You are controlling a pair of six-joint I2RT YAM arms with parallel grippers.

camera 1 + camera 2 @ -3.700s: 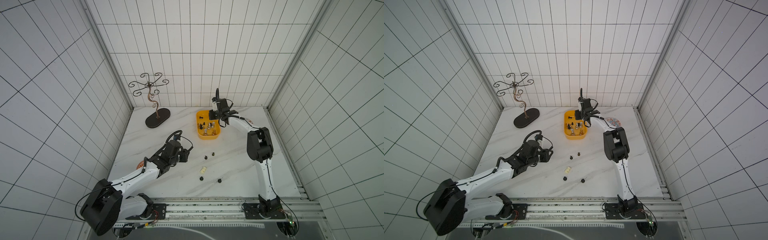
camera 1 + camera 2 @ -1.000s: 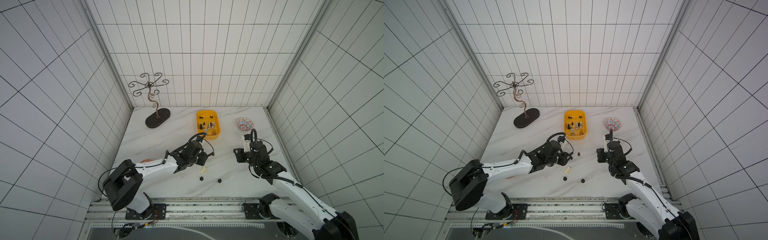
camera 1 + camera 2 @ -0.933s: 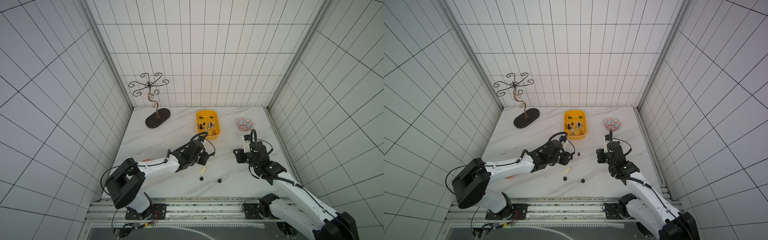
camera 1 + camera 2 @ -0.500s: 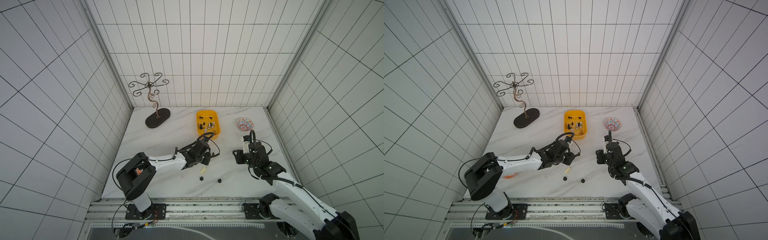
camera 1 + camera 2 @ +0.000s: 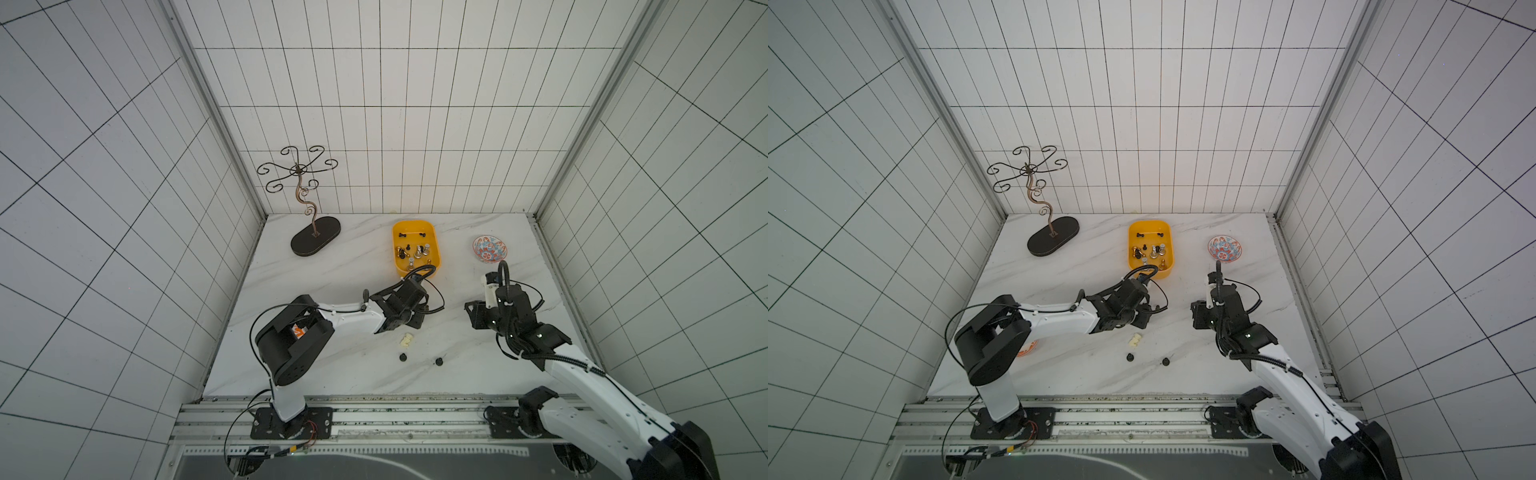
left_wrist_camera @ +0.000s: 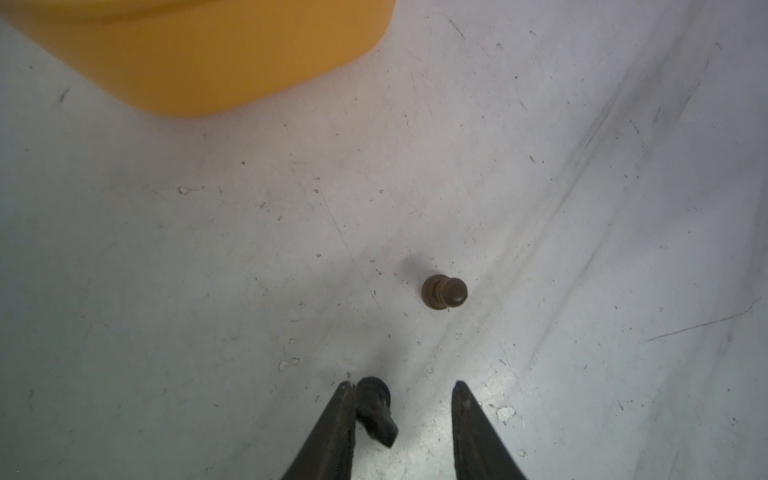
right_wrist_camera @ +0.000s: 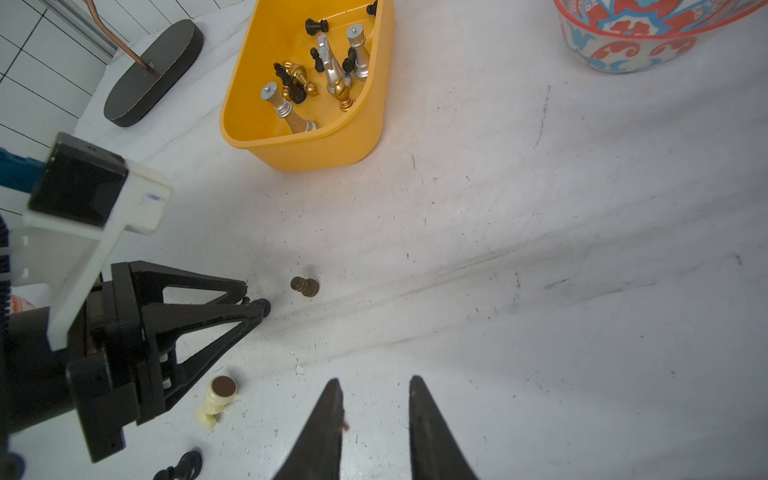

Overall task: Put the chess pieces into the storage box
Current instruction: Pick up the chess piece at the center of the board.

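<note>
The left gripper point(image 6: 402, 383) hangs part open low over the middle of the desk point(image 5: 340, 270), a black pawn point(image 6: 374, 405) lying between its jaws against one finger. A dark pawn point(image 6: 444, 292) rests just beyond; the storage box point(image 6: 208, 62) sits farther out, toward the far edge. The right gripper point(image 7: 374, 380) stands slightly apart, empty.

Left arm point(image 5: 353, 322) low, left fingers point(image 6: 332, 432) apart — right arm point(image 5: 582, 376) higher, right fingers point(image 7: 324, 428) narrowly apart.

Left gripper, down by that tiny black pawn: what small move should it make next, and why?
Probably it should close the left gripper on the black pawn. The pawn lies on the table between the open jaws, touching one finger with a clear gap to the other, so it is not yet gripped. Once held, it could go to the yellow box nearby.
</note>
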